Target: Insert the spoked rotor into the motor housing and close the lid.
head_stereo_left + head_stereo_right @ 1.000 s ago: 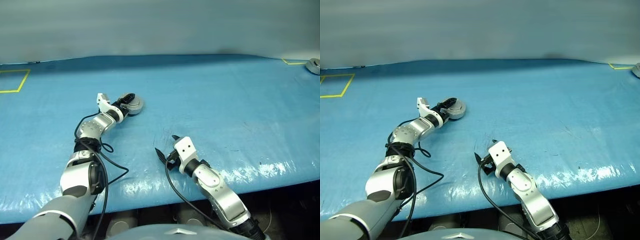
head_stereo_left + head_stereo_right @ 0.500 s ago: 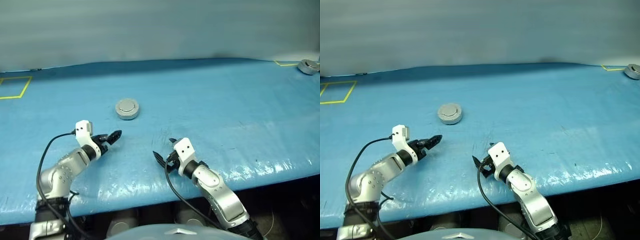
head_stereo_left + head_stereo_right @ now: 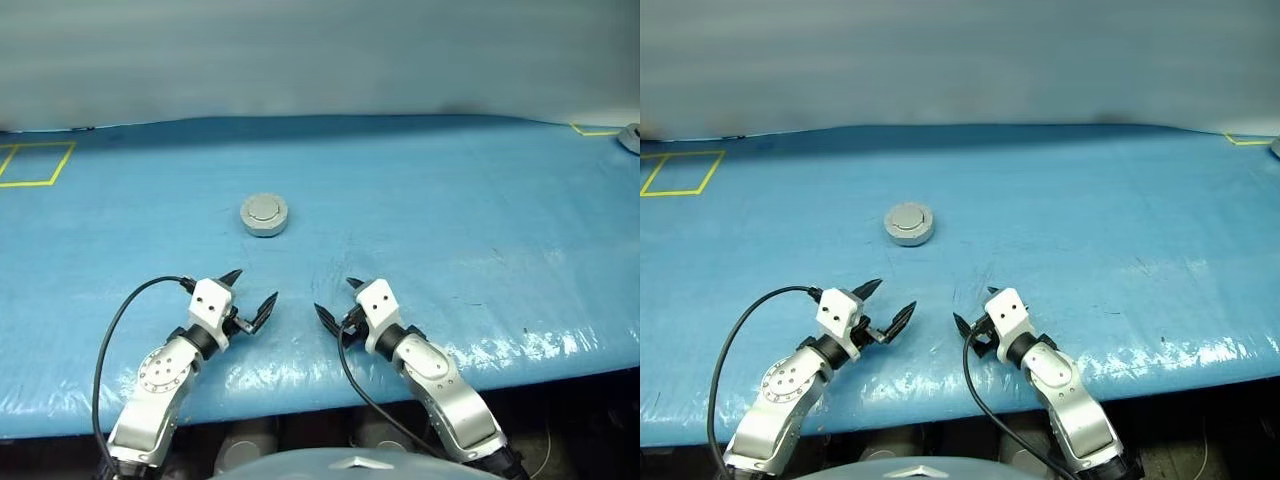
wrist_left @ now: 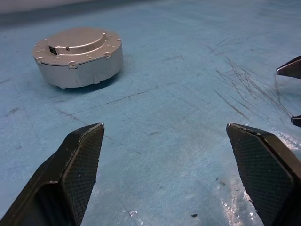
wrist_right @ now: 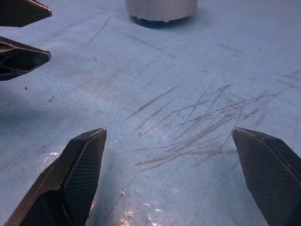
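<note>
The motor housing (image 3: 264, 222) stands on the blue table, a low round silver can. On top of it sits the lid (image 4: 75, 41), its plain face with the raised circle facing up. The spoked rotor is hidden. My left gripper (image 3: 255, 287) hovers low near the table's front edge, open and holding nothing, a good way in front of the housing. My right gripper (image 3: 334, 296) stands just beside it, also open, with nothing between its fingers (image 5: 80, 165). The right wrist view catches the housing's base (image 5: 161, 8) and the left gripper's fingertips (image 5: 21, 54).
Blue sheeting (image 3: 450, 210) covers the table, scratched between the grippers and the housing. A yellow tape square (image 3: 36, 163) lies at the far left. At the far right edge sits a small grey object (image 3: 631, 137) by a yellow corner mark (image 3: 588, 129). A black cable (image 3: 120, 320) loops from the left arm.
My left gripper has let go of the lidded housing, drawn back toward the front edge and rolled. The housing stays on the table. The right gripper has kept still.
</note>
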You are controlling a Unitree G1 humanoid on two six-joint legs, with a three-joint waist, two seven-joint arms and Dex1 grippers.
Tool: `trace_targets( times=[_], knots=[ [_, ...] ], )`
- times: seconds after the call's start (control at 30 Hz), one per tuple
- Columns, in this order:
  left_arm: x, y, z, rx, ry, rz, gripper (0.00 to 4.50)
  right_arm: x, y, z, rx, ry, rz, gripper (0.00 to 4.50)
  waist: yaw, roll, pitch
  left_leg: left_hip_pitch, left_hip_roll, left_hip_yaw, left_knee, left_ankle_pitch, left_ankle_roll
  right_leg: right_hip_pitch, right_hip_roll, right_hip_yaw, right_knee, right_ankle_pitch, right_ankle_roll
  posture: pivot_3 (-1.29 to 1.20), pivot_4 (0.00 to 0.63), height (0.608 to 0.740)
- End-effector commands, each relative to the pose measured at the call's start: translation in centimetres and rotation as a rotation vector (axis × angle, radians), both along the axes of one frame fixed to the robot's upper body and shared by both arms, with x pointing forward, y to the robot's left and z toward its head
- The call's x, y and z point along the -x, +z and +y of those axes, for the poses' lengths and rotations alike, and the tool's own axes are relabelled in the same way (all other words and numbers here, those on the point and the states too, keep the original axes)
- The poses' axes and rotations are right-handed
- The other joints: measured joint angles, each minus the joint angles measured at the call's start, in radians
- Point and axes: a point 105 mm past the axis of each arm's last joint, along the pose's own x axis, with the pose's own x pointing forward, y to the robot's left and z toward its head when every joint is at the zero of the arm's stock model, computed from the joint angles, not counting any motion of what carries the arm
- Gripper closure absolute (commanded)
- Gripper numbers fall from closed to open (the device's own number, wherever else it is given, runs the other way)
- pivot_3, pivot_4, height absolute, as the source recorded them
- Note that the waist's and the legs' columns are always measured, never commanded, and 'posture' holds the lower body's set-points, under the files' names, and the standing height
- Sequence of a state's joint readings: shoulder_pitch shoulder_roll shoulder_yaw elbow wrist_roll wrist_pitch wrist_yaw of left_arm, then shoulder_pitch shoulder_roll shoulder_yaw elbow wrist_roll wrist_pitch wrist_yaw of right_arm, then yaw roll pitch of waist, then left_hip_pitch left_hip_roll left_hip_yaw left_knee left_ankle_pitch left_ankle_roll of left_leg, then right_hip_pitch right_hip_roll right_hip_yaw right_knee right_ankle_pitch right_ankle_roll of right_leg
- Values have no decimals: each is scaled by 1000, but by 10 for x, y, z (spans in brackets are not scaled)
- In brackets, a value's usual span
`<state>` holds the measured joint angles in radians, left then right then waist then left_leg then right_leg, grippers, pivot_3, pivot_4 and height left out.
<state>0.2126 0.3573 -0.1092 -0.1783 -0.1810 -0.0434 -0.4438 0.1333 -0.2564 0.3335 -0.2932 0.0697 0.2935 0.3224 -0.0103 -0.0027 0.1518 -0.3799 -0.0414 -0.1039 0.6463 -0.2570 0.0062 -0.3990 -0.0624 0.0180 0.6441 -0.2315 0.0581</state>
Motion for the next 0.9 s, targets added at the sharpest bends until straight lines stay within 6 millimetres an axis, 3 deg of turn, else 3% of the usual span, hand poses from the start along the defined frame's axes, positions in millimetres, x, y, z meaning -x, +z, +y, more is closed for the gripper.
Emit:
trace_targets(
  times=[0.03,0.47,0.9],
  knots=[
    [2,5,-1,8,-11,-45,60,-1,17,-1,-19,0,-70,0,0,0,0,0,0,0,0,0,0,0,0,0,0,0,0,0,150,740],
    [0,-28,14,-42,-11,-7,60,-1,16,1,-14,3,-73,0,-1,0,0,0,0,-1,1,0,0,1,1,-2,0,-1,4,0,150,740],
    [-2,-43,22,-49,-15,-4,60,-3,17,4,-19,12,-79,0,-1,4,-3,3,0,-1,1,1,1,2,1,-2,1,-1,4,0,150,740]
  ],
)
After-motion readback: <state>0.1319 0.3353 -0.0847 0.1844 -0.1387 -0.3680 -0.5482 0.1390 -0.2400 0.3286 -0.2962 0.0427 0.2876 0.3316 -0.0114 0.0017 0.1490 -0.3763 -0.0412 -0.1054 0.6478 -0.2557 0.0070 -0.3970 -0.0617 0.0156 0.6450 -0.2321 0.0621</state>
